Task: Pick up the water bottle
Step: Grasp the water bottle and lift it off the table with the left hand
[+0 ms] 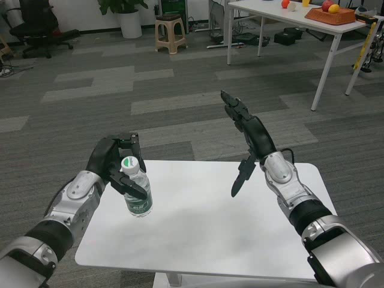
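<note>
**Bottle in the left hand's grasp, at the table's left side**

Grasping the water bottle [137, 191]: left hand [116, 165], fingers wrapped around the neck and upper body, just under the white cap [129, 162]. Bottle upright or nearly so, green label low on its clear body. Hard to tell whether its base rests on the white table [204, 228] or sits just above it; base seen over the table's left part, near the left edge. Contents of the bottle not readable through the clear plastic. Part of the neck hidden behind the black fingers.

Raised over the table's right half, well apart from the bottle: right hand [246, 135], released, fingers stretched out and apart, holding nothing, thumb pointing down toward the tabletop without touching it.

Cut off at the picture's lower corners: both silver forearms.

Farther back, on grey carpet: a second white table [288, 15], its top cut off by the upper edge. On it, a shallow orange-brown tray [329, 17] holding round fruit, red and yellow, kinds not discernible; another small red item and something yellow just beside the tray to the left. Under that table, dark boxes and cables, too small to make out. Beyond, a tan stool [170, 33], a white planter [129, 23] with green leaves cropped at the top, and a black office chair [37, 24] at far left.
</note>
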Available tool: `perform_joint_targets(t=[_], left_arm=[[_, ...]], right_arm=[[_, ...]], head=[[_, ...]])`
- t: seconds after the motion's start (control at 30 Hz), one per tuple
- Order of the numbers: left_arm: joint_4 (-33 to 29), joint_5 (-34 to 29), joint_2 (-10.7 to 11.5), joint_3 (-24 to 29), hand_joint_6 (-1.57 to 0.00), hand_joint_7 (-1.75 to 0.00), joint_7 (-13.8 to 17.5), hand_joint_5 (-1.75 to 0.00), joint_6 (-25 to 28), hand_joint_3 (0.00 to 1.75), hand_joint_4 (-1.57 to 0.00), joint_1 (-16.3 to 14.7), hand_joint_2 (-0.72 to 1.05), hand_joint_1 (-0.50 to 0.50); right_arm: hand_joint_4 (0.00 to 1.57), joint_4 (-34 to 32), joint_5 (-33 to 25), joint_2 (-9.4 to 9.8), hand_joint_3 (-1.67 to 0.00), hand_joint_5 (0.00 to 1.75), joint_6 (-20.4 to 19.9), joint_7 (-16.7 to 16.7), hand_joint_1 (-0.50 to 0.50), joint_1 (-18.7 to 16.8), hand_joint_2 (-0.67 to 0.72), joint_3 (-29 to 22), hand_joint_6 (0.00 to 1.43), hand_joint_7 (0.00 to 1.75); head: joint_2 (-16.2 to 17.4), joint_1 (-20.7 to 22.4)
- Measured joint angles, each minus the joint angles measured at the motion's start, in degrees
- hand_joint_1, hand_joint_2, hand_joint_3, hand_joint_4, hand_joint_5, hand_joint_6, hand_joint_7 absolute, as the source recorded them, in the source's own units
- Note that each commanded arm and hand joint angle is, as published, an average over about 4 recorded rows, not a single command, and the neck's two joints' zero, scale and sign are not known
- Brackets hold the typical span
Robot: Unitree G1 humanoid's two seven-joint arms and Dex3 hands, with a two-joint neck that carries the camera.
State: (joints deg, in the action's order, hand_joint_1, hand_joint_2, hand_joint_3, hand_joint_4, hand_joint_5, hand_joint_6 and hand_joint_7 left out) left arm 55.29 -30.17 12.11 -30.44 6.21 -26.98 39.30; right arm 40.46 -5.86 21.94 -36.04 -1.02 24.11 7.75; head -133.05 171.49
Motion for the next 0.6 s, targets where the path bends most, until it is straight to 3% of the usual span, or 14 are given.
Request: perform_joint_targets(t=[0.2,0.6], left_arm=[[0.4,1.6,-1.1,-0.5,-1.39,-1.68,-3.5,-1.75,1.1,0.17,-1.57,4.8,-0.19,0.22],[0.9,2.7,-3.4,-1.2,-1.39,-1.71,-8.4,-1.75,1.7,0.17,-1.57,6.0,-0.19,0.22]], right_arm=[[0.0,0.1,0.0,0.01,0.0,0.0,0.0,0.0,-0.38,0.0,0.6,0.6,0.0,0.0],[0.0,0.1,0.0,0.09,0.0,0.0,0.0,0.0,-0.38,0.0,0.6,1.6,0.0,0.0]], head=[[-0.3,0.3],[-0.8,0.9]])
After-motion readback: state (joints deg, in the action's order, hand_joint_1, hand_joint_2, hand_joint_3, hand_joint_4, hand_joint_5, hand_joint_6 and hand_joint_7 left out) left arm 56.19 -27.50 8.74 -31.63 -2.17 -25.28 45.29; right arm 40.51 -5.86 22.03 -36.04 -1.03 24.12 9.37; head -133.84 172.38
